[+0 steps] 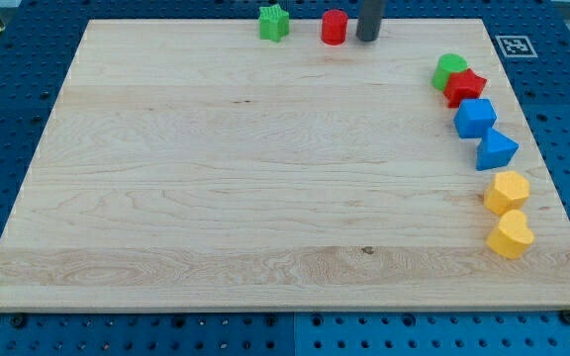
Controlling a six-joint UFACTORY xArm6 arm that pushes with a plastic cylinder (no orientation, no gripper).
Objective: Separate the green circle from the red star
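The arm carries no claw, so no claw state applies; it ends in a dark rod. My tip (367,40) rests at the far edge of the pale wooden desk (216,198), just right of the red cylinder block (334,27). The green star block (274,22) lies further left.

The green circle block (449,70) sits at the far right, touching the red star block (465,88) on its near side.

Risks, as judged:
- The blue cube block (475,118) stands just beside the star; a push toward the near side would likely drive the whole column, including the blue triangular block (497,150).
- The yellow hexagonal block (507,191) and yellow heart block (511,235) lie close to the right edge
- An off-centre contact could drag both task blocks together
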